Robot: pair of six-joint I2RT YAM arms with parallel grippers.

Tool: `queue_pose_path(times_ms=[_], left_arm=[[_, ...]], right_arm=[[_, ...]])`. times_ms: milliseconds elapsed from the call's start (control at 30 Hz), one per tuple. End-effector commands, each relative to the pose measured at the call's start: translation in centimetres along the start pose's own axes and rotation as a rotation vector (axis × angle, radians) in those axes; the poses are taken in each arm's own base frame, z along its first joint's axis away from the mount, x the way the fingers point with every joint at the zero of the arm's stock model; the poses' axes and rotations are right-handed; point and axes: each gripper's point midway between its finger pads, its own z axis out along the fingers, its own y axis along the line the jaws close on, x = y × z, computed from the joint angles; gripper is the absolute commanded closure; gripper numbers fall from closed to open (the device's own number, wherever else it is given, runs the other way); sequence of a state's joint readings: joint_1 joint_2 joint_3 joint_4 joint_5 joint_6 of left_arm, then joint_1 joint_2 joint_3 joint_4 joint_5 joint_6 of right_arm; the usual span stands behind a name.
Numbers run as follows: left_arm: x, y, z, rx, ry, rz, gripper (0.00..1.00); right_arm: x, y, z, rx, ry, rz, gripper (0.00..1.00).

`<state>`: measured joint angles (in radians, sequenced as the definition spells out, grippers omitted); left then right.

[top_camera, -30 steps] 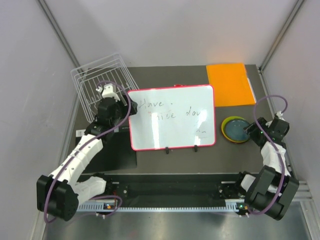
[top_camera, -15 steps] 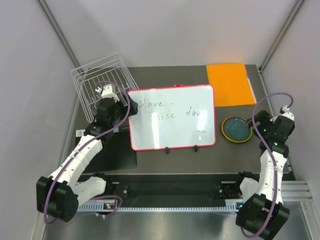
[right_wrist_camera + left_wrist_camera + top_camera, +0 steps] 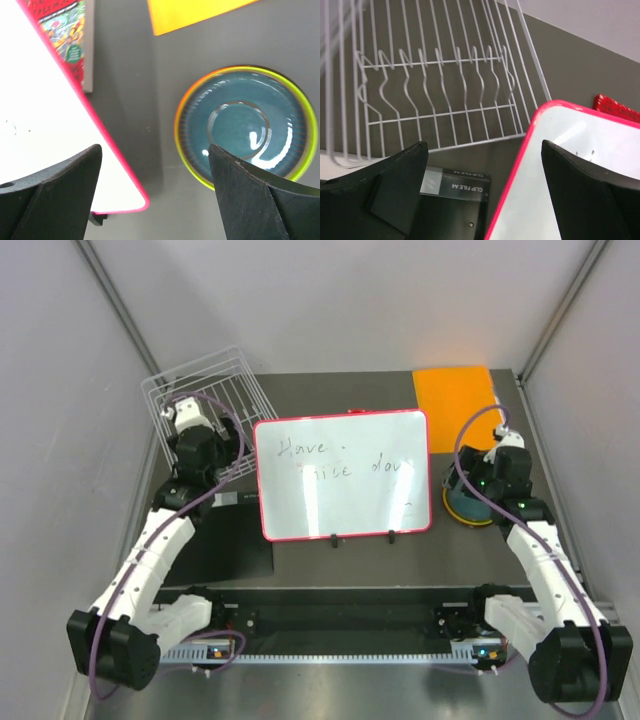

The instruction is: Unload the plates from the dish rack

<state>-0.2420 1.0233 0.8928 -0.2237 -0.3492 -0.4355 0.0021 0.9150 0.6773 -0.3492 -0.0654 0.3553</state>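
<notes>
The white wire dish rack (image 3: 205,390) stands at the back left; in the left wrist view (image 3: 435,90) its slots hold no plates. My left gripper (image 3: 203,462) is open and empty over its front right part, left of the whiteboard's left edge (image 3: 482,200). A stack of plates (image 3: 465,508) lies right of the whiteboard: a dark teal plate (image 3: 246,125) on top, with lime green and orange rims showing under it. The dark red plate is not visible. My right gripper (image 3: 488,482) hovers open and empty over the stack's left side (image 3: 155,200).
A red-framed whiteboard (image 3: 345,475) lies mid-table. An orange sheet (image 3: 455,405) is at the back right. A black A4 clip file (image 3: 235,545) lies left of the whiteboard, and a red printed item (image 3: 65,30) pokes out under the whiteboard's far edge.
My right arm has swung in from the right side and now hangs over the plate stack. My left gripper has moved up and left toward the rack.
</notes>
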Motion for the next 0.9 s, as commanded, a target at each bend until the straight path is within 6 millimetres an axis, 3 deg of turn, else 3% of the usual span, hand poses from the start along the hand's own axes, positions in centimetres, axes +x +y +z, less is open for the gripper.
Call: queue_pose_path(times_ms=[0,200,233,300,867], left_arm=[[-2.3,2.1,-0.1,-0.088,-0.036,0.012,0.01],[-2.6,5.7,2.0,-0.134,0.019,-0.067,0.01],[-2.6,5.5,2.2,-0.124,0.018,-0.069,0.01],[-3.1,7.3,2.3,-0.175,-0.003,-0.079,0.01],[-3.6,7.2,1.9,-0.146,-0.046,-0.112,0.01]], right_arm=[[-3.4,2.0,-0.4,-0.008,-0.098,-0.082,0.13],[-3.5,2.8,-0.7,-0.039,-0.108,-0.107,0.13],[-3.4,2.8,-0.6,-0.04,-0.106,-0.109,0.13],[-3.5,2.9,-0.6,-0.043,-0.11,-0.111,0.13],[-4.5,2.6,0.3,0.001,-0.136,-0.12,0.12]])
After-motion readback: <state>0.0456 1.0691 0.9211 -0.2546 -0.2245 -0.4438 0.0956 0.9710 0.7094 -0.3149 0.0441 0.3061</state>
